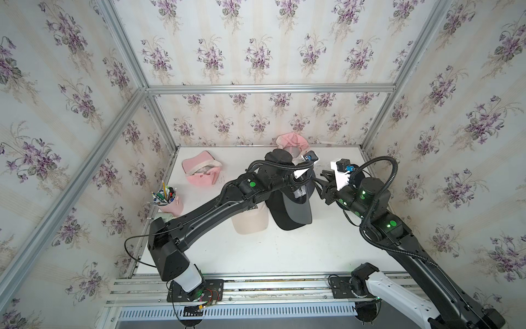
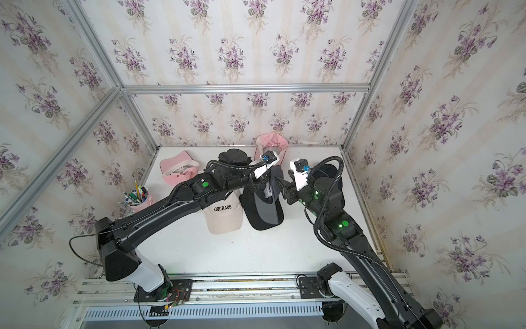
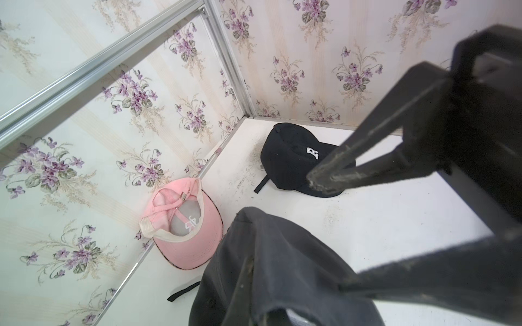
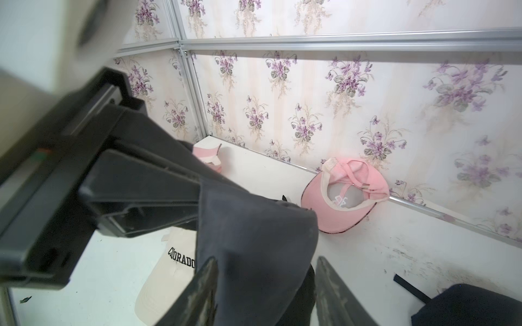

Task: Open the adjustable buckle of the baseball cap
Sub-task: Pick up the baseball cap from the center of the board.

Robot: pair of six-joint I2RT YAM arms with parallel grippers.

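Note:
The baseball cap [image 1: 293, 212] [image 2: 264, 213] is dark grey and black, mid-table, held up in the air above a black cap on the table. My left gripper [image 1: 302, 186] [image 3: 254, 310] is shut on the cap's [image 3: 282, 254] raised fabric. My right gripper [image 1: 321, 182] [image 4: 265, 290] is open, with one finger on each side of the same hanging fabric [image 4: 254, 240]. One of those fingers [image 4: 203, 288] rests against the cloth. A black strap end [image 3: 183, 290] trails beside the cap. I cannot make out the buckle.
A beige COLORADO cap [image 2: 223, 216] lies against the lower black cap's left side. Pink caps sit at the back left [image 1: 202, 171] and against the back wall [image 1: 293, 142]. A black cap with a B [image 3: 296, 161] lies at the back right. A pink pen cup [image 1: 168, 200] stands at the left edge.

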